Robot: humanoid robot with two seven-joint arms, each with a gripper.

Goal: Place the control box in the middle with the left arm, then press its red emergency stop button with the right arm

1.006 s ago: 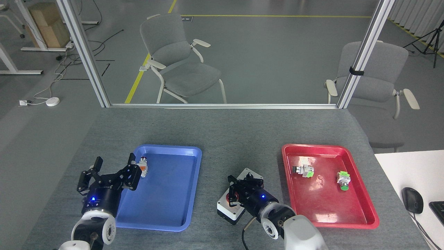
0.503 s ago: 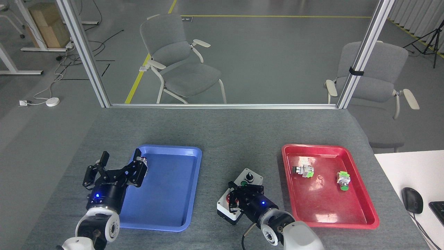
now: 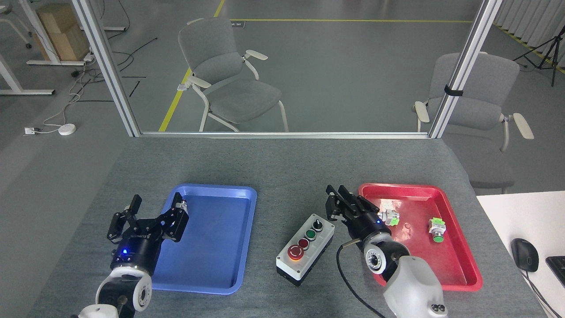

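Note:
The control box (image 3: 305, 248) lies on the dark grey fabric in the middle (image 3: 291, 185), between the two trays, light grey lid up. Its red emergency stop button (image 3: 295, 252) sits at the near end, uncovered, behind it a small red button, a green button and a black knob. My right gripper (image 3: 339, 199) is raised to the right of the box, by the red tray's left rim, fingers close together and holding nothing. My left gripper (image 3: 158, 211) hovers open over the blue tray's left edge, empty.
A blue tray (image 3: 212, 238) lies left of the box, with a small white-and-orange switch part (image 3: 182, 205) partly hidden behind my left fingers. A red tray (image 3: 419, 236) on the right holds two small switch parts (image 3: 388, 216). A metal frame rail (image 3: 282, 134) borders the table's far edge.
My right gripper has lifted off the red emergency stop button and swung up and right toward the red tray, baring the box's whole lid. My left gripper shifted slightly right.

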